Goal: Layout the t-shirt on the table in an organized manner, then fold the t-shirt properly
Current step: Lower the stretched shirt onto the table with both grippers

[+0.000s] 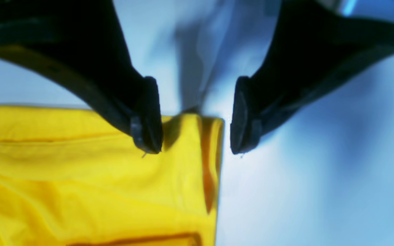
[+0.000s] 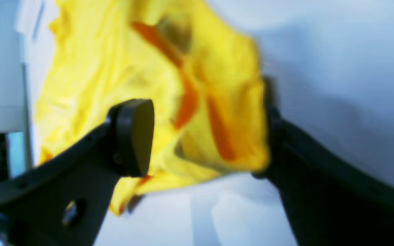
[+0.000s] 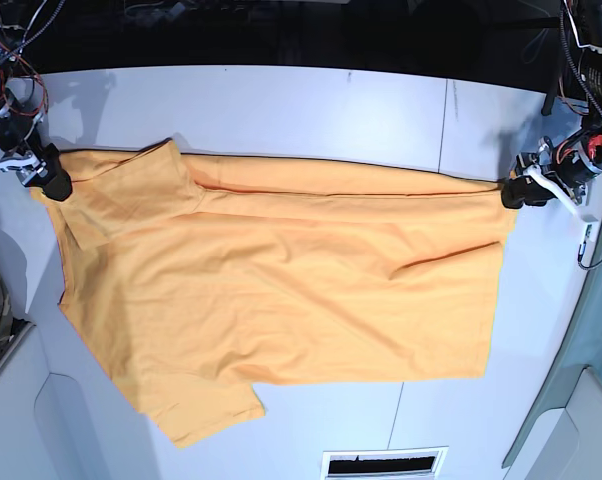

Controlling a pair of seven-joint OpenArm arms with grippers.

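Left hand [image 1: 196, 131] stood wide over the t-shirt [image 3: 281, 290] hem corner; right hand [image 2: 204, 143] gaped around bunched shoulder cloth, gripping nothing. We judged the shirt nearly laid out on the table [image 3: 281, 110]; folding remained.

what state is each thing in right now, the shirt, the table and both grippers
large orange-yellow short-sleeved cloth t-shirt: spread out unfolded on the table, still wrinkled, one sleeve bent near the front edge
wide matte white table: bearing the t-shirt, bare along the far side
left gripper: open, jaws apart over a t-shirt corner
right gripper: open, t-shirt cloth between the jaws, not pinched
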